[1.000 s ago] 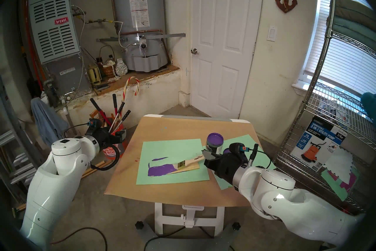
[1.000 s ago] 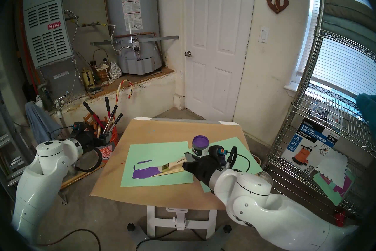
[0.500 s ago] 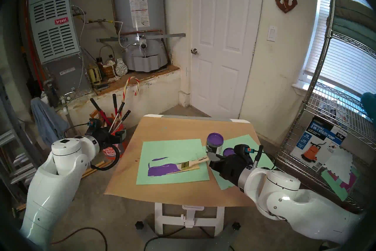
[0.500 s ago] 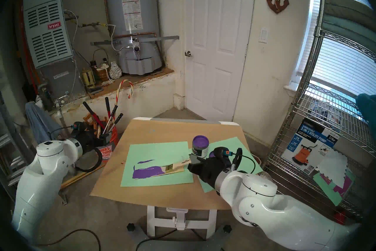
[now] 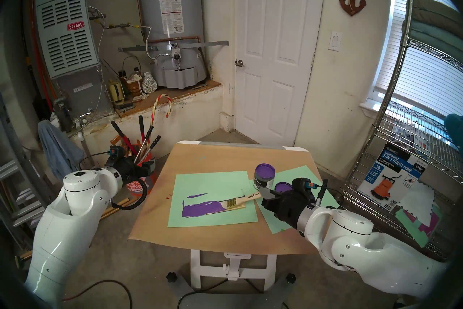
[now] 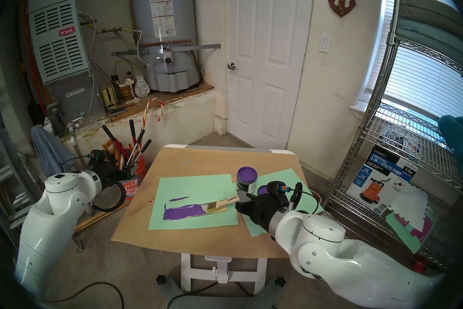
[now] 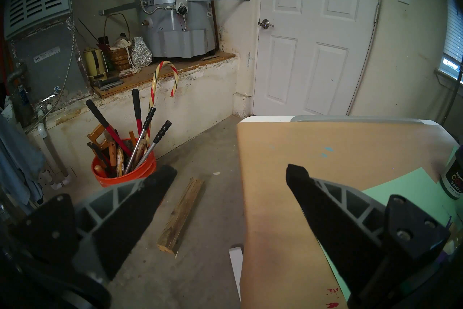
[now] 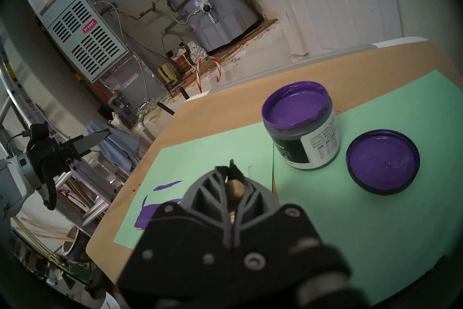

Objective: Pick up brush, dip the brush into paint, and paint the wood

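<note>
right claw (image 5: 263, 193) clamps brush (image 5: 240, 199) | bristles over wood (image 5: 213, 208) | left claw (image 5: 150, 166) off-table

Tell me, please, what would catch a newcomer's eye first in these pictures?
Probably the purple: the half-painted wood on a green sheet mid-table, with the right gripper shut on the brush lying across it. Just behind stand the open paint jar and its purple-coated lid. The left gripper hangs open off the table's left side.
</note>
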{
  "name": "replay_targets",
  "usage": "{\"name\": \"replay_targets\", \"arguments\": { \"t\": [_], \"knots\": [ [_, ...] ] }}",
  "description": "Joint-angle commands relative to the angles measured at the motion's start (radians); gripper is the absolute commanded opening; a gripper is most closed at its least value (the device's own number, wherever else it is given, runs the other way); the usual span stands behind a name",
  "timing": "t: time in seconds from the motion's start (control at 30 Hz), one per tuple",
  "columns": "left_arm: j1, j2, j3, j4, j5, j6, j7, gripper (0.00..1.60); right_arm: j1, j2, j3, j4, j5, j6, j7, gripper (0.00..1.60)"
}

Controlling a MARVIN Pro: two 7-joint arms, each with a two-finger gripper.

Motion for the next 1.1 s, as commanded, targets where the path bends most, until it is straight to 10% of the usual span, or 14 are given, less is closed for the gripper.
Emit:
{"name": "replay_targets", "arguments": {
  "t": [0.0, 1.07],
  "knots": [
    [-0.005, 0.001, -0.011, -0.017, -0.002, -0.002, 0.002, 1.60, -0.003, 0.017, 0.017, -0.011, -0.001, -0.005, -0.002, 0.00],
    [-0.005, 0.001, -0.011, -0.017, -0.002, -0.002, 0.002, 1.60, -0.037, 0.079, 0.083, -0.002, 0.006, -0.004, -0.002, 0.00]
  ]
}}
